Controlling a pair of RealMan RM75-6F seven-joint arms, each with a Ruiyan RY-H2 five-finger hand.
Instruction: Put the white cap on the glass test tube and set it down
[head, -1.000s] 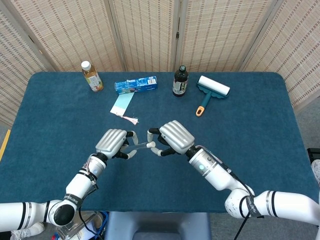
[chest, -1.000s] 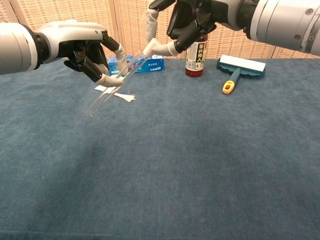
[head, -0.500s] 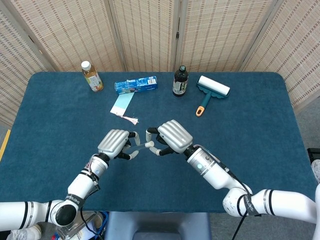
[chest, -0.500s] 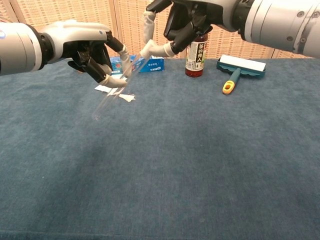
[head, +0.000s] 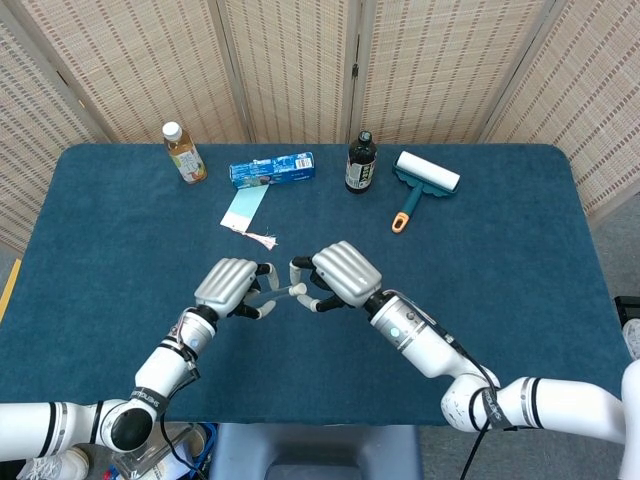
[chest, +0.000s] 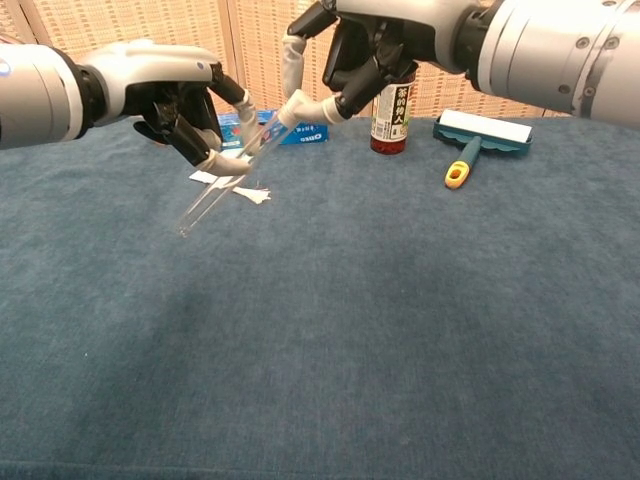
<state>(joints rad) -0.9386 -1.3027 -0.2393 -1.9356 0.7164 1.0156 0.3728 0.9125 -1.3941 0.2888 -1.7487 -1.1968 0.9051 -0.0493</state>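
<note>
The left hand (chest: 190, 110) pinches the clear glass test tube (chest: 225, 180), slanting toward its 7 o'clock, while the right hand (chest: 365, 55) pinches the small white cap (chest: 288, 108) at the tube's 2 o'clock end.

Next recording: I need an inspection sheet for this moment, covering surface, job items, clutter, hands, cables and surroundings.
Surface: blue cloth-covered table.
Job's things: glass test tube held tilted above the table; white cap at its upper end, seating not clear.
Clutter: along the far edge a tea bottle, blue box, dark bottle, lint roller; nearer, a pale card.
Hands: left hand holds the tube; right hand has its fingers at the cap.
Cables: black cable along the right forearm.
Surroundings: woven folding screens behind the table.
</note>
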